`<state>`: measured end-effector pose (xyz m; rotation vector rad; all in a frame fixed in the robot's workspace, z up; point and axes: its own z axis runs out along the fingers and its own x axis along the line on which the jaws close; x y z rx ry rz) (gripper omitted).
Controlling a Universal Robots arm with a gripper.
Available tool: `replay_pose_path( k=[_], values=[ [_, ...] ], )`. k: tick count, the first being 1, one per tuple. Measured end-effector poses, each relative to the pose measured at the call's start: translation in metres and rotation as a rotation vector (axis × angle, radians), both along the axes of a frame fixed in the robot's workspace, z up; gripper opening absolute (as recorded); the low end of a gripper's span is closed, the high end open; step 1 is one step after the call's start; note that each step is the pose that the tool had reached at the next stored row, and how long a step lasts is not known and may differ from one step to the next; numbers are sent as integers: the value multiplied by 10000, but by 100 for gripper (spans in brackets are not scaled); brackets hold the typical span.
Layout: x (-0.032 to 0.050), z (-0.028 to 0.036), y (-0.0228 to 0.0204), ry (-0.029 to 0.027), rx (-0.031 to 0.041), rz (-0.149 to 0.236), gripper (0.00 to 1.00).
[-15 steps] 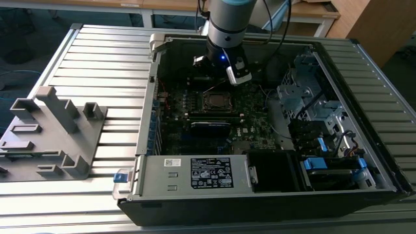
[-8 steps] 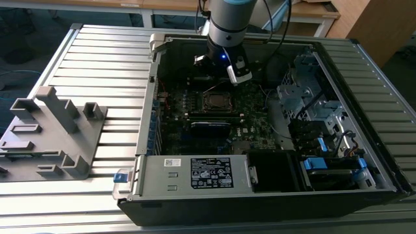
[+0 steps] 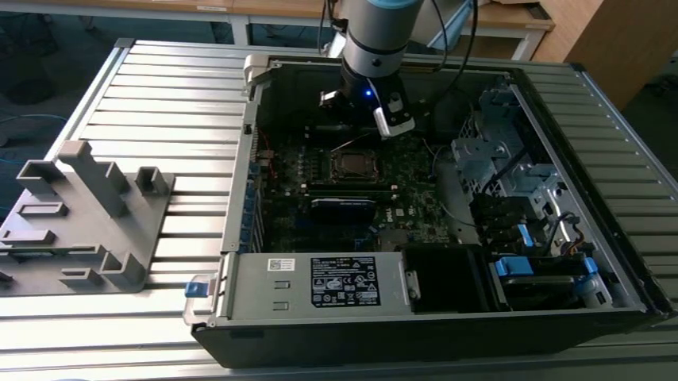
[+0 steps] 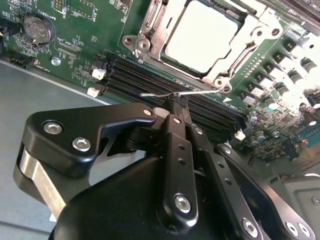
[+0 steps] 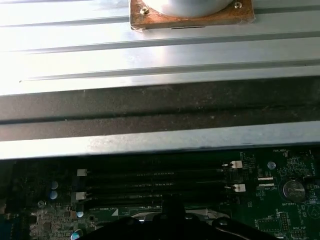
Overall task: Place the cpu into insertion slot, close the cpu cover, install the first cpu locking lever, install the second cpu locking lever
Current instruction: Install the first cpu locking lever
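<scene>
The cpu (image 4: 200,37) lies flat in the insertion slot (image 3: 350,164) on the dark green motherboard. The silver cpu cover (image 4: 239,42) is down over it, framing its pale metal face. In the second wrist view a thin wire locking lever (image 4: 152,94) stands off the board beside the socket. My gripper (image 4: 175,100) is shut on it, black fingers pinched together at the wire. In the exterior view the gripper (image 3: 358,135) hangs just behind the socket inside the open computer case. Its dark body (image 5: 172,222) shows in the first wrist view.
Long black memory slots (image 4: 165,82) run beside the socket, under the fingers. A labelled grey power-supply box (image 3: 317,282) fills the case front and drive cages (image 3: 509,159) the exterior view's right. A grey fixture (image 3: 85,214) stands on the slatted table at the left.
</scene>
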<state>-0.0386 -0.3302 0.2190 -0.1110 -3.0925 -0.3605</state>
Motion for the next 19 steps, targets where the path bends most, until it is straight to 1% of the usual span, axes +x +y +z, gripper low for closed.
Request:
replay_pose_path(
  k=[4,7,10,16,19],
  values=[
    [25,-68,-1,3,-4,0,11],
    [66,-102,-1,2,-4,0,11],
    [98,-123,-1,2,-5,1,11],
    [131,-157,0,2,-15,0,11],
    [133,-167,-1,3,-29,-159,11]
  ],
)
